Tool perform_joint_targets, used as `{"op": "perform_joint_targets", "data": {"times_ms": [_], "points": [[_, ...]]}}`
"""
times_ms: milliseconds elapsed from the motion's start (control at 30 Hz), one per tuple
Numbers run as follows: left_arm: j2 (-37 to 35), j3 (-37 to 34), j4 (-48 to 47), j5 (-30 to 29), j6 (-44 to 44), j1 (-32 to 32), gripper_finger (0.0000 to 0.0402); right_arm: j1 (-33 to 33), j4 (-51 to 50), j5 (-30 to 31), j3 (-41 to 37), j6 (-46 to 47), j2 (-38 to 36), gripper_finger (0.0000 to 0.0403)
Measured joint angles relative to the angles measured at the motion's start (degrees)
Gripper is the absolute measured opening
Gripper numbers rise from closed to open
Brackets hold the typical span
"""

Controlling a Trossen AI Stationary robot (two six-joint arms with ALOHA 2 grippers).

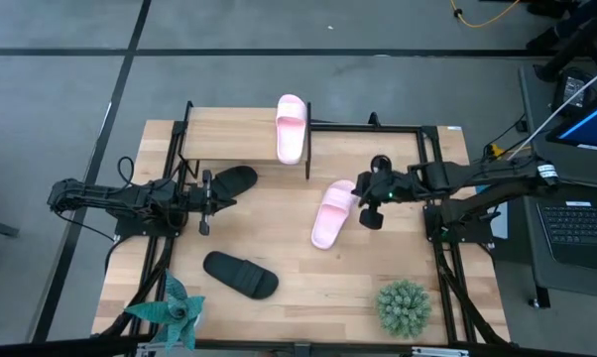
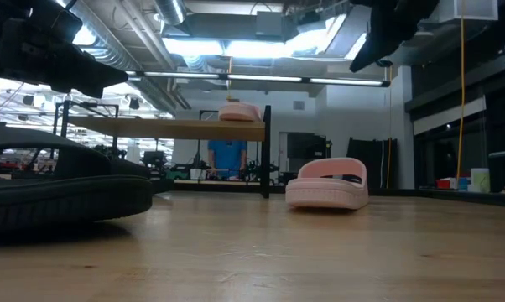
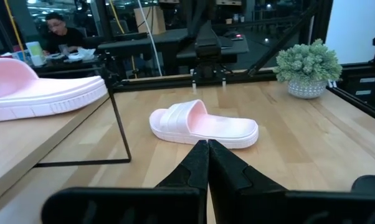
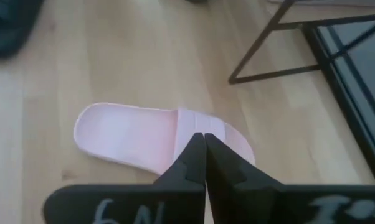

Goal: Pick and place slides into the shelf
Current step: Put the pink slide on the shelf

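One pale pink slide (image 1: pixel 292 129) lies on the shelf's wooden top (image 1: pixel 229 134) at its right end. The other pink slide (image 1: pixel 333 213) lies sole down on the table; it also shows in the right wrist view (image 4: pixel 137 137). One black slide (image 1: pixel 234 181) lies on the table by the shelf's front edge, and the other black slide (image 1: pixel 241 275) lies nearer the table's near edge. My right gripper (image 1: pixel 360 196) is shut and empty, high above the table-top pink slide's strap end (image 4: pixel 203 127). My left gripper (image 1: pixel 217 193) is shut and empty, beside the upper black slide.
A potted green plant (image 1: pixel 405 307) stands at the near right corner and a teal spiky plant (image 1: pixel 170 312) at the near left. The shelf's thin black legs and frame (image 1: pixel 378 127) run along the table's far side. A person (image 3: pixel 60 31) sits beyond the table.
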Motion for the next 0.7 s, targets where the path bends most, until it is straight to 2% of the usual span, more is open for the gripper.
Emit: {"op": "perform_joint_targets", "data": {"times_ms": [133,467,700], "points": [[0.0,0.0,0.0,-0.86,0.07,0.0,0.0,2.95,-1.25,5.78,0.0,3.65,0.36,0.0],[0.02,0.0,-0.02,-1.1,0.37,-0.02,0.0,8.24,-3.63,6.9,0.4,14.46,4.97,0.0],[0.0,0.0,0.0,-2.56,0.33,-0.01,0.0,11.09,-13.24,7.01,8.92,19.34,12.04,0.0]]}}
